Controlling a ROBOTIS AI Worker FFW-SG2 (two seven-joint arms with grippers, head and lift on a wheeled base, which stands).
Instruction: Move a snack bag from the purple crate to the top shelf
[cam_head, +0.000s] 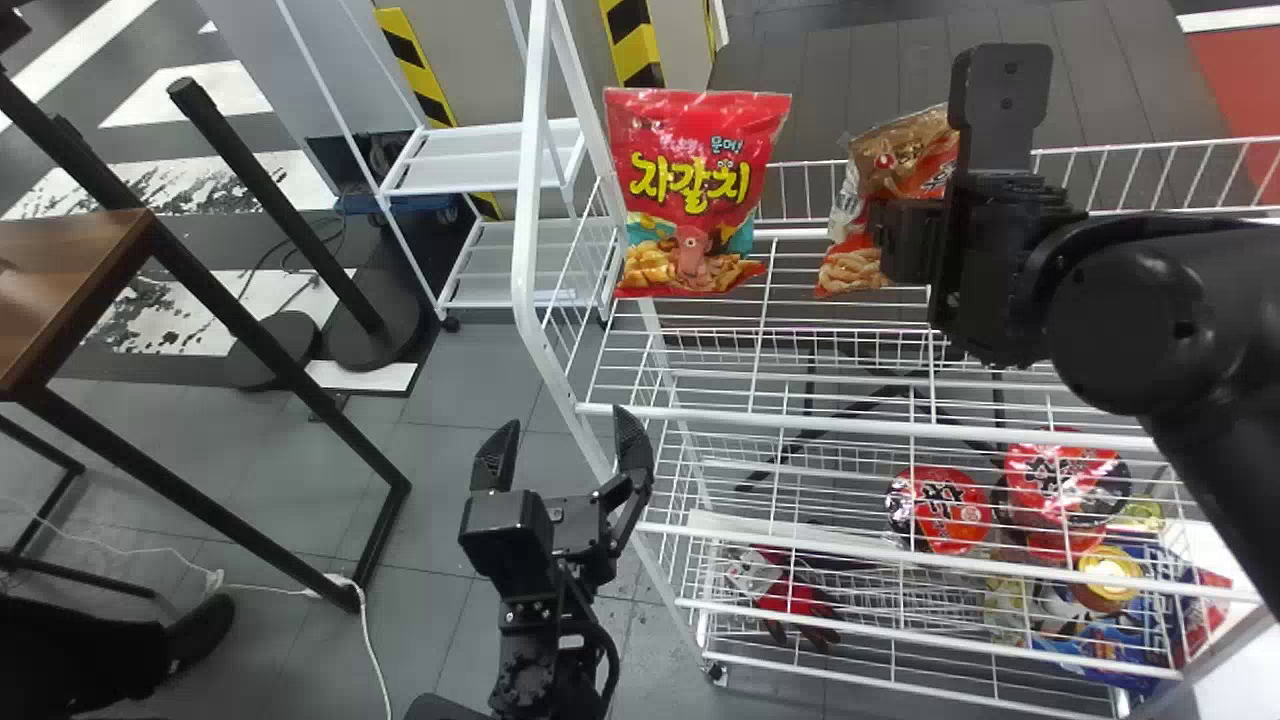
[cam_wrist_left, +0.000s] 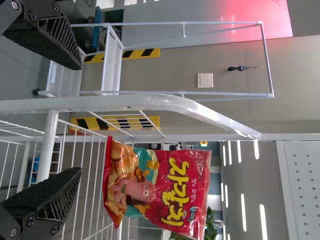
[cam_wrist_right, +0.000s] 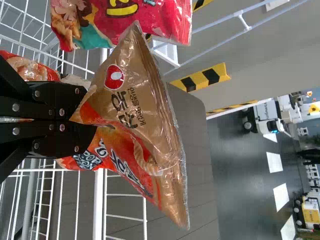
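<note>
Snack bag, brown and orange (cam_wrist_right: 132, 105), over the top shelf (cam_head: 860, 426); whether it touches the wires cannot be told. Right gripper (cam_head: 925, 240), above the same shelf: fingers closed together on the bag's side, the film bunched between them. Red snack bag (cam_head: 700, 190): upright at the shelf's left end. Orange-and-white bag (cam_wrist_right: 30, 67): on the shelf, close to the right gripper. Left gripper (cam_head: 565, 450): just outside the shelf's left front corner, fingers spread wide. Red-lidded cups (cam_head: 940, 508): beneath the shelf, lower in the rack. Wooden table (cam_head: 60, 270): well to the shelf's left.
</note>
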